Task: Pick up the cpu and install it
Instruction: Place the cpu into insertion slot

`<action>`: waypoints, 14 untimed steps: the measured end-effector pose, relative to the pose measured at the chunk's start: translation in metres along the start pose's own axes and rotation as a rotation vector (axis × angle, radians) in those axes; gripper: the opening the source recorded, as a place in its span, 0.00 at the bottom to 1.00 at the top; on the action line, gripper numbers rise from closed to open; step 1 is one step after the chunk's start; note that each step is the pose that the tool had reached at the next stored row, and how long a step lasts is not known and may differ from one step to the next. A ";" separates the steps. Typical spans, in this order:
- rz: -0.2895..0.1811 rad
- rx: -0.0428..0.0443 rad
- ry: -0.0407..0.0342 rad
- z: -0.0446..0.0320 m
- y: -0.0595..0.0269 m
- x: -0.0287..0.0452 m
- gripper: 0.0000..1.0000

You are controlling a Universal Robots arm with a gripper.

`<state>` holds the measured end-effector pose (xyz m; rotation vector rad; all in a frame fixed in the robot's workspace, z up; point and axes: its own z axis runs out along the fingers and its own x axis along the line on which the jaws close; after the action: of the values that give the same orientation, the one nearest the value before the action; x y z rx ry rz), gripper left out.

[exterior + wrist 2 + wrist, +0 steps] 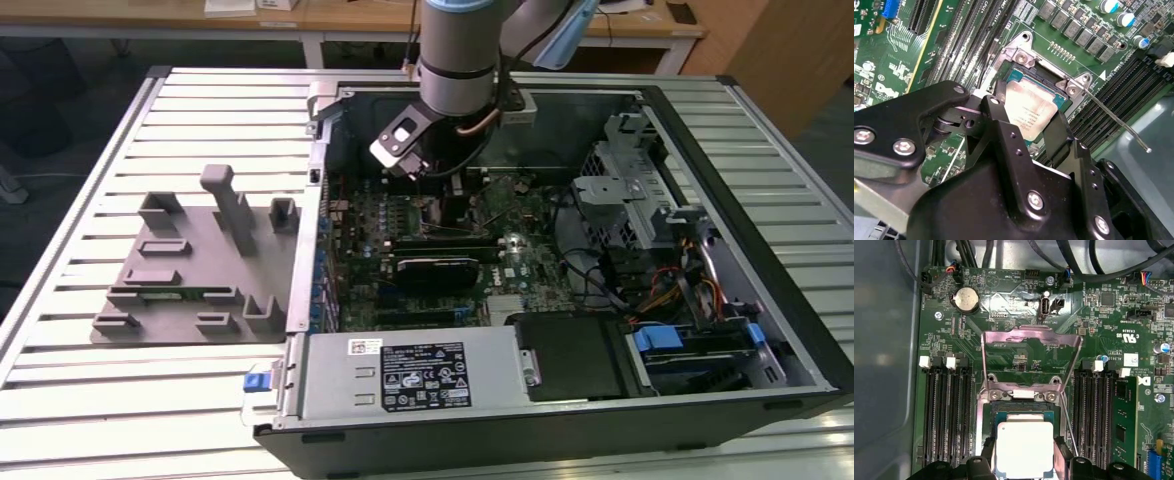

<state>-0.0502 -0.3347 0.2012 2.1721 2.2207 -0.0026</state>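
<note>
In the exterior view the arm [461, 60] reaches into the open computer case [534, 440]. In the second wrist view the fingers [1004, 122] grip the cpu [1031, 107] by two opposite edges, right over the socket [1026, 76]. In the first wrist view the load plate [1029, 334] stands open. I think the cpu is best lowered level, corners matched, without force.

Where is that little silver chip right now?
In the first wrist view the cpu is at the motherboard's socket, held by the gripper, beside the swung-open metal frame and flanked by memory slots.
</note>
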 end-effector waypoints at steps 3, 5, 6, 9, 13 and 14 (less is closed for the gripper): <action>0.004 0.0001 0.0000 0.0015 0.0000 0.0001 0.54; 0.006 0.0002 -0.0001 0.0023 0.0000 0.0001 0.54; 0.007 0.0001 -0.0002 0.0027 -0.0001 0.0001 0.54; 0.010 0.0003 -0.0003 0.0039 -0.0001 0.0001 0.54; 0.012 0.0003 -0.0002 0.0058 -0.0001 0.0003 0.54; 0.012 0.0003 -0.0003 0.0061 -0.0002 0.0003 0.54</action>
<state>-0.0502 -0.3346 0.1952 2.1851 2.2079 -0.0030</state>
